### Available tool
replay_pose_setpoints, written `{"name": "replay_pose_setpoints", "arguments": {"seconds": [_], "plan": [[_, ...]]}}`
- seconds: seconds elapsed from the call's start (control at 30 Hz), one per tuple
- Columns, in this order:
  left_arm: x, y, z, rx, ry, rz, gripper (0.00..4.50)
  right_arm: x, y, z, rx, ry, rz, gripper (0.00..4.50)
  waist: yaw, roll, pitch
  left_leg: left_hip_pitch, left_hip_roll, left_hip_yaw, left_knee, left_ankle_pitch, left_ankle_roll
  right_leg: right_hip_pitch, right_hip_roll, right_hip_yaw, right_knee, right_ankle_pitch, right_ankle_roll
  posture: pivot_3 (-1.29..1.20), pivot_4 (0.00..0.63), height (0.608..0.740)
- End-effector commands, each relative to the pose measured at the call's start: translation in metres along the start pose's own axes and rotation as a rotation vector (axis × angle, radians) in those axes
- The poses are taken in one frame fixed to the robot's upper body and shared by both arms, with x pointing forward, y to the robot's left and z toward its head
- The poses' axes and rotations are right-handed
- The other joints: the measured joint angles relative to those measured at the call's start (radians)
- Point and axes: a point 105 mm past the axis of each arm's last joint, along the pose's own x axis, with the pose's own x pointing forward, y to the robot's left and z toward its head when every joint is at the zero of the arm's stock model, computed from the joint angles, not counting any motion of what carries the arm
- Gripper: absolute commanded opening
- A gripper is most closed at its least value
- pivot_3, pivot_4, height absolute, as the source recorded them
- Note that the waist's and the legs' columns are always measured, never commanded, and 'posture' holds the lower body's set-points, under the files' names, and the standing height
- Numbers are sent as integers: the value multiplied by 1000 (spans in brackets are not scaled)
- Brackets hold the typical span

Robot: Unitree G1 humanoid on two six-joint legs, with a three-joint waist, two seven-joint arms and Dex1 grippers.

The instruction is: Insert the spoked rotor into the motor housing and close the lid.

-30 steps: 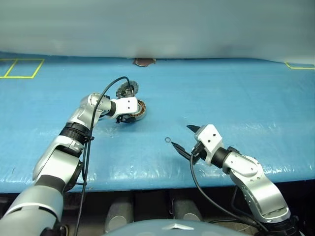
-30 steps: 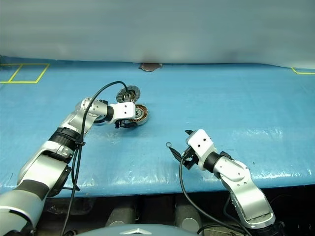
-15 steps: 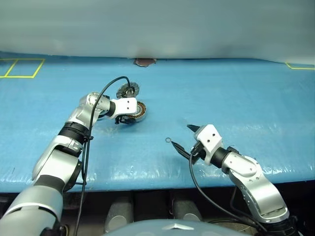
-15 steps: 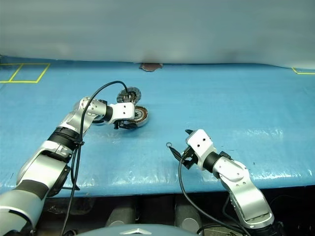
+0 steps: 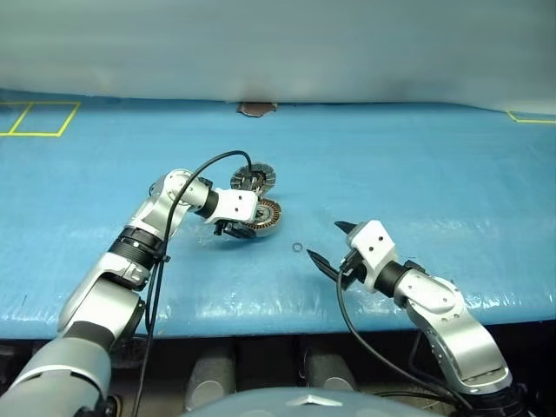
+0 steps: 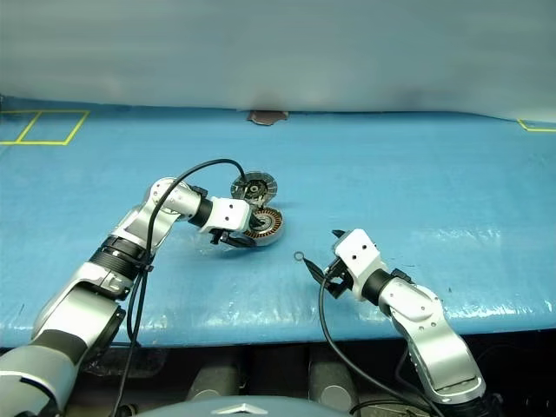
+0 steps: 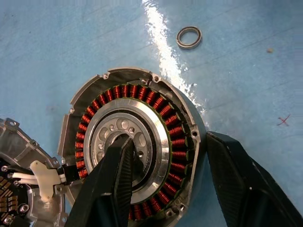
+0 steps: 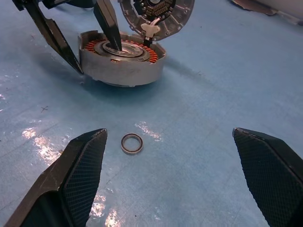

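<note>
Now the left gripper (image 7: 165, 184), one finger inside the motor housing (image 5: 263, 216) and one outside its wall, drags it toward four o'clock, nearer the wide-open, empty right gripper (image 5: 328, 245), lid (image 5: 253, 179) still up.

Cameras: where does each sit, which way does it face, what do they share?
Head stereo pair: looks forward and down at the blue table; both arms show.
Left wrist: looks along the left gripper into the motor housing; one finger inside, one outside its wall.
Right wrist: looks past the open right gripper toward the lid.
Shared: housing and small metal ring.
</note>
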Motion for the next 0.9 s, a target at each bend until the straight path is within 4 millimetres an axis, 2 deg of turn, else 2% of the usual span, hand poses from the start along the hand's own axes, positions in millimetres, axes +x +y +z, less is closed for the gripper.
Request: {"name": "replay_pose_setpoints", "arguments": {"seconds": [0.03,0.2,0.4,0.47,0.6,0.67,0.77,0.9], "plan": [[-3,-3,3,22,5,-4,2170,-3,-5,8,-27,-36,-31,4500,-2,0,0,0,0,0,0,0,0,0,0,0,0,0,0,0,150,740],[-5,-14,1,19,6,-32,2170,-2,-5,8,-26,-35,-28,4500,-3,0,0,0,0,0,0,0,0,0,0,0,0,0,0,0,150,740],[-6,-37,-3,-3,22,-151,2170,0,-5,9,-28,-39,-25,4500,-3,0,0,1,0,0,0,0,0,1,0,0,0,0,0,0,150,740],[-7,-42,-8,-2,40,-177,2831,0,-6,9,-28,-41,-27,4500,-3,1,0,3,0,0,0,0,0,3,0,0,0,0,0,0,150,740],[-7,-34,-10,1,50,-100,4011,0,-5,9,-27,-41,-28,4500,-2,1,-1,5,1,1,0,0,0,4,0,0,1,0,0,0,150,740],[-7,-31,-6,-10,21,-83,4011,0,-5,9,-26,-42,-27,4500,-2,1,-1,5,1,1,1,0,0,4,0,0,1,0,0,0,150,740],[-12,-29,10,-68,-103,-83,4011,1,-5,9,-25,-44,-27,4500,-3,1,-1,5,1,1,1,0,0,4,0,0,1,0,0,0,150,740],[-25,-29,26,-163,-240,-95,4011,0,-6,10,0,-54,-24,4500,-2,1,-1,3,1,1,1,0,0,2,0,0,1,0,0,0,150,740]]}}
